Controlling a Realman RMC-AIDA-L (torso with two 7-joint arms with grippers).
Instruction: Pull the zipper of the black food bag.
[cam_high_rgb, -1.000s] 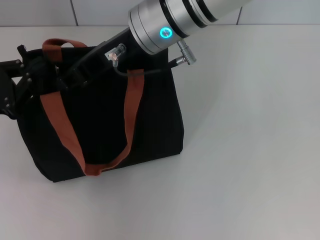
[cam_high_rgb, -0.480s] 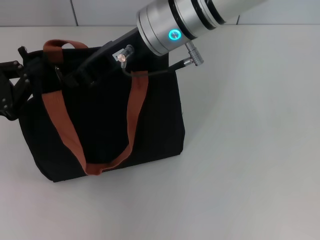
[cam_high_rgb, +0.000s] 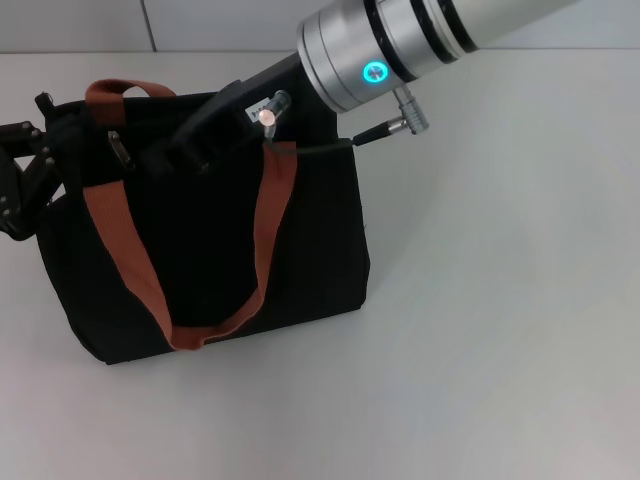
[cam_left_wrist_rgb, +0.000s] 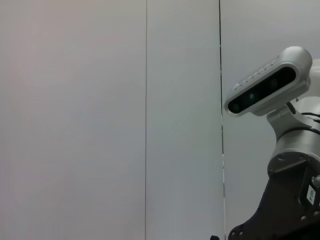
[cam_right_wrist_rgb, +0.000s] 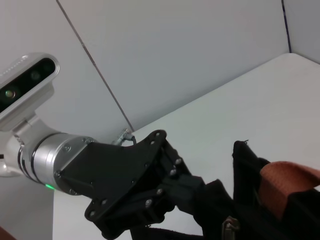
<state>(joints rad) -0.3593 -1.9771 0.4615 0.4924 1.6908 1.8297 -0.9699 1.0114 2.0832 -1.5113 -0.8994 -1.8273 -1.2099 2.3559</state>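
Note:
The black food bag stands on the white table, one rust-orange strap hanging down its front. My left gripper is at the bag's left end and grips the fabric there; the right wrist view shows it too, closed onto the bag's corner. My right gripper reaches in from the upper right and lies over the bag's top edge, right of the left strap. The zipper shows as a small tab by that strap, left of the right gripper and apart from it, and also appears in the right wrist view.
White table spreads to the right and front of the bag. A tiled wall runs along the back. The left wrist view shows only wall panels and my right arm with its wrist camera.
My right arm has slid to the right along the bag's top edge, uncovering the small tab beside the left strap. The bag and the left gripper have stayed in place.

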